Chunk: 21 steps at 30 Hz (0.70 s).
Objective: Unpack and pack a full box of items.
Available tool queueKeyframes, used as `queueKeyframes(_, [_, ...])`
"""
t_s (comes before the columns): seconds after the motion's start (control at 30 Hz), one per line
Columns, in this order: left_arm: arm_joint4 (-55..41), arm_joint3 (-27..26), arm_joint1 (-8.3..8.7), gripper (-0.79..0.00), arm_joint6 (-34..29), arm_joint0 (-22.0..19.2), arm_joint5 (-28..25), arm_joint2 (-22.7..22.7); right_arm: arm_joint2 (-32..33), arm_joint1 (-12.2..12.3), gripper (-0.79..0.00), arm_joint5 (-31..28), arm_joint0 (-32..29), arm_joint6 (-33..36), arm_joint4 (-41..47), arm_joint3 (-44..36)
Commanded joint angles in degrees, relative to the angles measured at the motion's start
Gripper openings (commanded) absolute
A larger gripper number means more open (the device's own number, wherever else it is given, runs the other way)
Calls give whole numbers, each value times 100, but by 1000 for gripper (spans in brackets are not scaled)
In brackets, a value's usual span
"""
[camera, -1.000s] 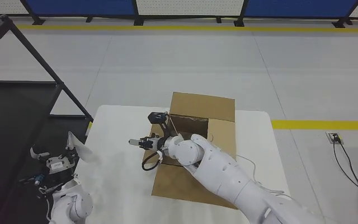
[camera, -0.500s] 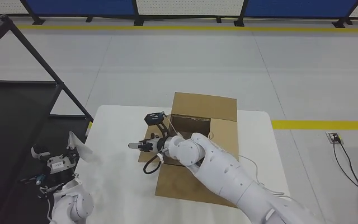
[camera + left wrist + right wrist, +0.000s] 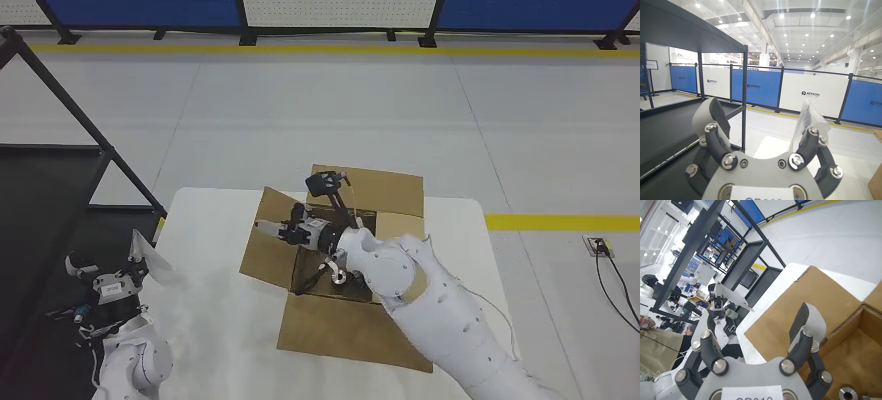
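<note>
Meanwhile, the right gripper [image 3: 275, 230], wide open and empty, hovered at the box [image 3: 340, 335] flap, where a careless push risked dragging it askew. The left gripper [image 3: 761, 108] stood open too.

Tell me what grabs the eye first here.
The open cardboard box on the white table, flaps splayed, with the right gripper open over one side flap. Beside the table's edge near the black rack, the left gripper is open too, clear plastic clinging to one finger.

I am working in an industrial hall: blue and white fence panels [image 3: 810, 94] are ringing a pale floor [image 3: 330, 110] with yellow lines [image 3: 560, 222], black steel racks [image 3: 743, 85] and ceiling spotlights [image 3: 806, 35].
</note>
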Motion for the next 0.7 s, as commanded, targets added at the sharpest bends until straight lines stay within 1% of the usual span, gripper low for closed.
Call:
queueKeyframes(0.0, [45,5,0,0,-18,-36,3,31,408,147,0,142,-480,127,-370,-739])
queueKeyframes(0.07, [85,10,1,0,-51,-76,-8,64,679,258,0,314,-851,311,-767,-1245])
queueKeyframes(0.1, [115,10,1,0,-60,-97,-7,81,775,307,0,480,-994,521,-1008,-1432])
queueKeyframes(0.13, [138,13,1,0,-75,-116,-5,98,888,345,0,692,-1112,615,-1219,-1631])
queueKeyframes(0.17, [164,11,1,0,-84,-135,-1,116,928,354,0,762,-1155,606,-1276,-1695])
queueKeyframes(0.53, [283,13,4,0,-160,-230,28,200,928,354,0,762,-1155,606,-1276,-1695])
queueKeyframes(0.57, [308,13,4,0,-178,-246,27,218,968,358,0,760,-1228,509,-1242,-1663])
queueKeyframes(0.6, [336,11,4,0,-196,-260,26,238,992,367,0,641,-1272,499,-1228,-1651])
queueKeyframes(0.63, [365,4,4,0,-207,-275,28,259,1024,383,0,551,-1275,532,-1338,-1632])
queueKeyframes(0.67, [386,-2,3,0,-218,-286,36,279,1026,397,0,621,-1281,565,-1566,-1657])
